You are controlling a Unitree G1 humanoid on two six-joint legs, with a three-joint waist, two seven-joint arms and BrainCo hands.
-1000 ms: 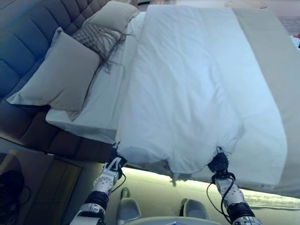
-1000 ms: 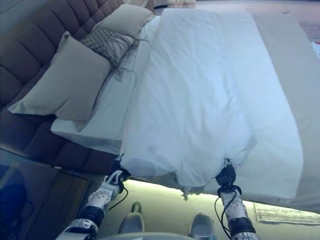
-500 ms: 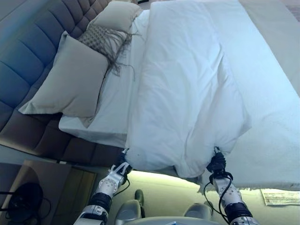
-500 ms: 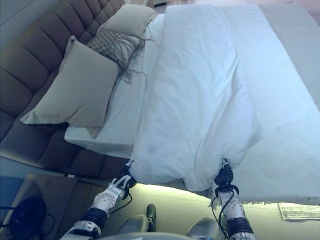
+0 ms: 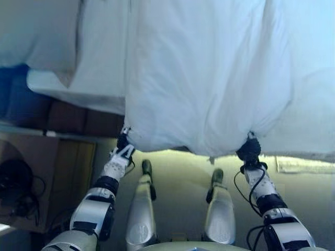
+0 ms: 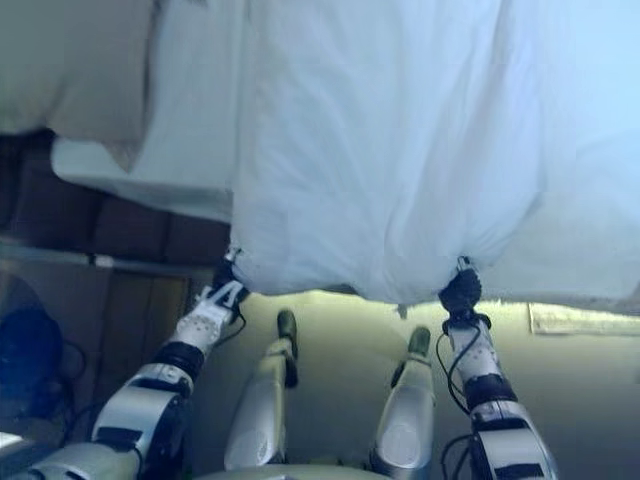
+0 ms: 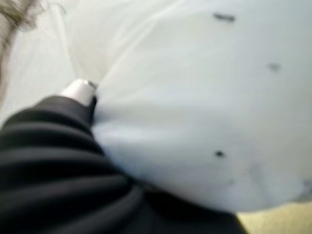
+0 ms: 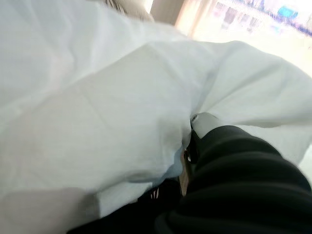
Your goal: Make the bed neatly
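Near edge: our left hand (image 5: 124,142) and right hand (image 5: 248,150) meet the white duvet (image 5: 209,78) hem; fingers closed on the cloth, both gripping it. Duvet covers the mattress (image 5: 99,78) unevenly, creased. Pillow (image 5: 39,31) beyond. Smoothing remains.

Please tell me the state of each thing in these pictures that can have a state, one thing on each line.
Duvet: bunched at its near edge, lifted at two spots, hanging over the side of the bed.
Left hand: at the duvet's near left corner, fingers closed on the cloth.
Right hand: at the duvet's near edge, fingers closed on the cloth.
Pillow: lying at the head of the bed.
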